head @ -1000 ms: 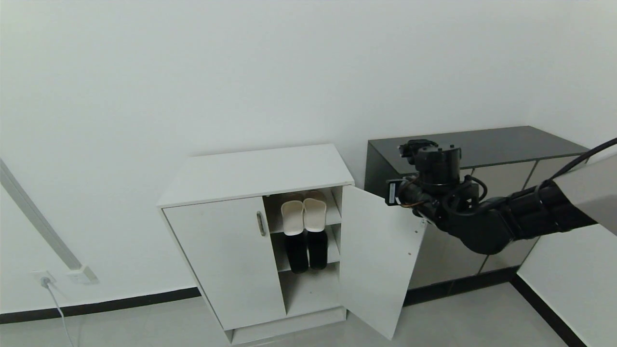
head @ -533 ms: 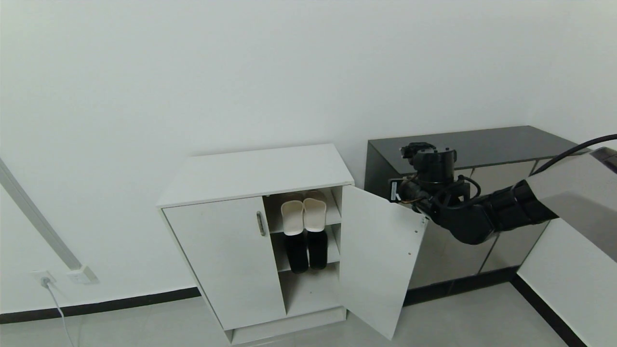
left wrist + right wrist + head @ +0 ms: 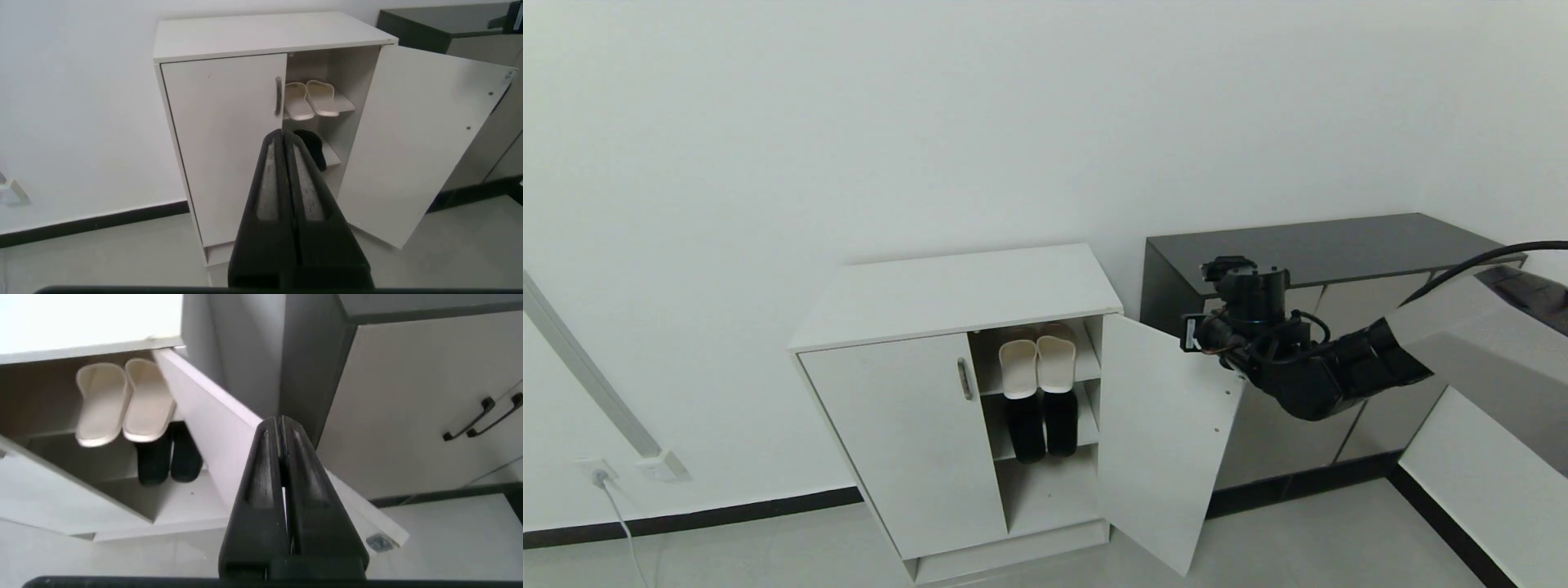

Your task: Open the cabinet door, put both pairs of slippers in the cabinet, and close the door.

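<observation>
The white cabinet (image 3: 956, 294) stands against the wall with its left door closed and its right door (image 3: 1160, 433) swung open. A white pair of slippers (image 3: 1037, 366) lies on the upper shelf. A black pair (image 3: 1037, 425) lies on the shelf below. My right arm (image 3: 1250, 302) is behind the open door's upper outer corner. In the right wrist view my right gripper (image 3: 282, 429) is shut and empty, just over the door (image 3: 221, 433). My left gripper (image 3: 283, 140) is shut and empty, a distance in front of the cabinet (image 3: 229, 114).
A dark sideboard (image 3: 1323, 245) stands right of the cabinet, close behind my right arm. A white side wall fills the lower right. A wall socket with a cable (image 3: 600, 475) sits low on the left. Bare floor lies before the cabinet.
My right arm has stretched farther out behind the open door, its wrist shifting slightly left. The door and both pairs of slippers have not moved.
</observation>
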`<state>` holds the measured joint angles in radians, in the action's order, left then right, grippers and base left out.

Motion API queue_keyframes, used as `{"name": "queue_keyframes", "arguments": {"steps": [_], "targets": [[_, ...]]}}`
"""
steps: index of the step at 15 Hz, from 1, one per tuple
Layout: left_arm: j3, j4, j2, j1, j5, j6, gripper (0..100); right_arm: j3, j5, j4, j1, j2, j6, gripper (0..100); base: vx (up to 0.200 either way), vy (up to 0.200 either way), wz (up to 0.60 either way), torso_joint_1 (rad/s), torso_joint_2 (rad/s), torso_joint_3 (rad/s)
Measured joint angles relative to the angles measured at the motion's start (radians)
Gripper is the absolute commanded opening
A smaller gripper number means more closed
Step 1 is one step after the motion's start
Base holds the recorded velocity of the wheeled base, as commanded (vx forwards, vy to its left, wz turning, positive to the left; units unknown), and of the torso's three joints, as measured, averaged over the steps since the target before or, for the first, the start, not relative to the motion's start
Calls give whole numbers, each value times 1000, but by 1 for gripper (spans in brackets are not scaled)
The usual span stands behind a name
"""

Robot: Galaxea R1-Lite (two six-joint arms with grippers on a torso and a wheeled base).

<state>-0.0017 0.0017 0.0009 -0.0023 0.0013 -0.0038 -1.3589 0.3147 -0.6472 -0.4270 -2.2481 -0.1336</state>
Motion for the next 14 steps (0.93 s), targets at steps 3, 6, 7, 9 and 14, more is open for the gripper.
{"name": "queue_keyframes", "arguments": {"steps": [3, 6, 7, 9, 14], "targets": [[0, 0, 0, 0, 0, 0, 0, -16, 1, -4, 17, -41, 0, 0, 0, 0, 0, 0, 0, 0], [0, 0, 0, -1, 0, 0, 0, -28, 1, -6, 36, -73, 0, 0, 0, 0, 0, 0, 0, 0], [0, 0, 0, 0, 0, 0, 0, -32, 1, -6, 42, -82, 0, 0, 0, 0, 0, 0, 0, 0], [0, 0, 0, 0, 0, 0, 0, -39, 1, -6, 51, -97, 0, 0, 0, 0, 0, 0, 0, 0], [0, 0, 0, 0, 0, 0, 0, -51, 1, -7, 70, -127, 0, 0, 0, 0, 0, 0, 0, 0]]}}
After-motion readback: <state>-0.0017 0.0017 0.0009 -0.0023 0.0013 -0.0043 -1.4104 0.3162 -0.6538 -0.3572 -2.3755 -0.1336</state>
